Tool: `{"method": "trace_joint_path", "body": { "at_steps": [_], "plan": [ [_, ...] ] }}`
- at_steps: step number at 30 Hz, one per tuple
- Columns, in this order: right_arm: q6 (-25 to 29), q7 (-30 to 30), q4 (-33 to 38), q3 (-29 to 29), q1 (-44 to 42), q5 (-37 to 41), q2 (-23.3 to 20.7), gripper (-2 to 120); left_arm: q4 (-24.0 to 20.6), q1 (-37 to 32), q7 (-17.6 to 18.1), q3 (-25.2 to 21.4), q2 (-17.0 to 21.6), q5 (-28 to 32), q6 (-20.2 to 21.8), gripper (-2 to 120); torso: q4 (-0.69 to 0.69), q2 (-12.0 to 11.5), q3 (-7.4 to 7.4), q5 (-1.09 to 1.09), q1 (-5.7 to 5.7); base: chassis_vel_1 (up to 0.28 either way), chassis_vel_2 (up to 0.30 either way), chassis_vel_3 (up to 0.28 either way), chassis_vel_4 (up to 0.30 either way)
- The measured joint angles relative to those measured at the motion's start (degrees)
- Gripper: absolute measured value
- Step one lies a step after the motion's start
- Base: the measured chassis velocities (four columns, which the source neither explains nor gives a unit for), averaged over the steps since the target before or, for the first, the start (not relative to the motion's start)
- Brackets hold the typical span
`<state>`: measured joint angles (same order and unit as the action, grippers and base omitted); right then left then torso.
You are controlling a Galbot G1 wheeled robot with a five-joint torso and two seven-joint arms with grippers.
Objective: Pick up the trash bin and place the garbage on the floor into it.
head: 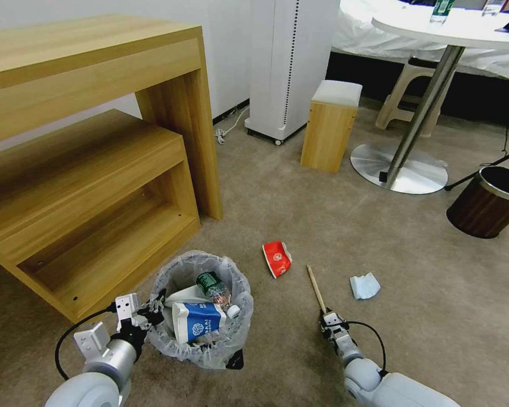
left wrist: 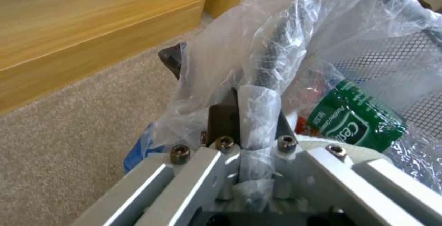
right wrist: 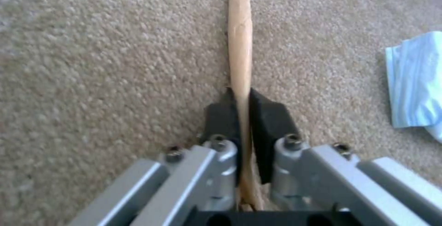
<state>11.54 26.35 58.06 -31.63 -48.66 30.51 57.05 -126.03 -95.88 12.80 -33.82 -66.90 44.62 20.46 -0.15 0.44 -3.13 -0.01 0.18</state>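
With the right claw closed on the wooden stick at lower centre, it is best lifted level toward the trash bin, lower left, rim-clamped by the left claw.

Head view high, looking down; wrist views close, sharing its carpet.

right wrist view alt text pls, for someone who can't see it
The right gripper is shut on a wooden stick lying on the beige carpet, the stick running straight away from the camera. A pale blue mask lies on the carpet off to one side.
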Motion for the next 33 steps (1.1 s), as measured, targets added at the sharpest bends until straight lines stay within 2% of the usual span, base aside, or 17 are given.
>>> {"method": "trace_joint_path", "body": {
  "at_steps": [1,10,14,16,18,21,22,25,26,28,30,33],
  "plan": [
    [0.24,0.00,-0.19,0.07,-0.14,-0.30,0.01,0,0.03,0.02,0.00,0.04,-0.02,0.00,0.00,0,0.00,0.00,0.00,0.00,0.00,0.000,0.000,0.000,0.000],
    [1.88,-0.16,-0.70,0.79,-0.79,-1.62,-0.05,0,0.14,0.08,0.00,0.11,-0.07,-0.01,-0.06,0,0.00,0.00,0.00,0.01,0.00,0.000,0.000,0.000,0.000],
    [3.81,-1.30,1.32,2.26,-0.96,-1.46,-0.69,0,0.60,0.11,0.00,-0.10,0.04,0.00,-0.10,0,0.00,0.00,0.00,0.03,0.00,0.000,0.000,0.000,0.000],
    [4.72,-2.45,6.07,3.95,-1.14,-0.57,-2.23,0,1.04,0.18,0.00,-0.28,0.24,0.01,-0.15,0,0.01,0.00,0.00,0.00,0.00,0.000,0.000,0.000,0.000],
    [4.78,-2.55,6.62,4.11,-1.16,-0.46,-2.41,0,1.08,0.20,0.00,-0.31,0.27,0.01,-0.16,0,0.01,0.00,0.00,0.01,0.00,0.000,0.000,0.000,0.000],
    [5.74,-4.00,12.43,5.94,-1.33,0.07,-4.21,0,1.23,0.22,0.00,-0.45,0.45,0.06,-0.22,0,0.01,0.00,0.00,0.01,0.00,0.000,0.000,0.000,0.000],
    [5.74,-4.00,12.43,5.94,-1.33,0.07,-4.21,0,1.23,0.22,0.00,-0.45,0.45,0.06,-0.22,0,0.01,0.00,0.00,0.01,0.00,0.000,0.000,0.000,0.000],
    [7.66,-6.60,22.81,9.48,-1.12,-0.41,-7.62,0,1.30,0.34,0.01,-0.40,0.32,0.01,-0.22,0,0.01,0.00,0.00,0.00,0.00,0.000,0.000,0.000,0.000],
    [7.66,-6.60,22.81,9.48,-1.12,-0.41,-7.62,0,1.30,0.34,0.01,-0.40,0.32,0.01,-0.22,0,0.01,0.00,0.00,0.00,0.00,0.000,0.000,0.000,0.000],
    [8.33,-7.97,27.84,10.89,-0.51,-0.99,-9.31,0,1.24,0.22,0.01,-0.35,0.04,-0.16,-0.23,0,0.01,0.00,0.00,0.00,0.00,0.000,0.000,0.000,0.000],
    [8.42,-8.09,28.19,10.99,-0.43,-1.08,-9.42,0,1.23,0.19,0.01,-0.35,0.02,-0.20,-0.23,0,0.01,0.00,0.00,0.00,0.00,0.000,0.000,0.000,0.000],
    [10.55,-12.04,37.34,9.98,2.54,-1.80,-12.79,0,0.05,-0.30,0.05,-0.50,-0.19,-0.52,-0.23,0,0.01,0.00,0.00,0.01,0.00,0.000,0.000,0.000,0.000]
  ]
}}
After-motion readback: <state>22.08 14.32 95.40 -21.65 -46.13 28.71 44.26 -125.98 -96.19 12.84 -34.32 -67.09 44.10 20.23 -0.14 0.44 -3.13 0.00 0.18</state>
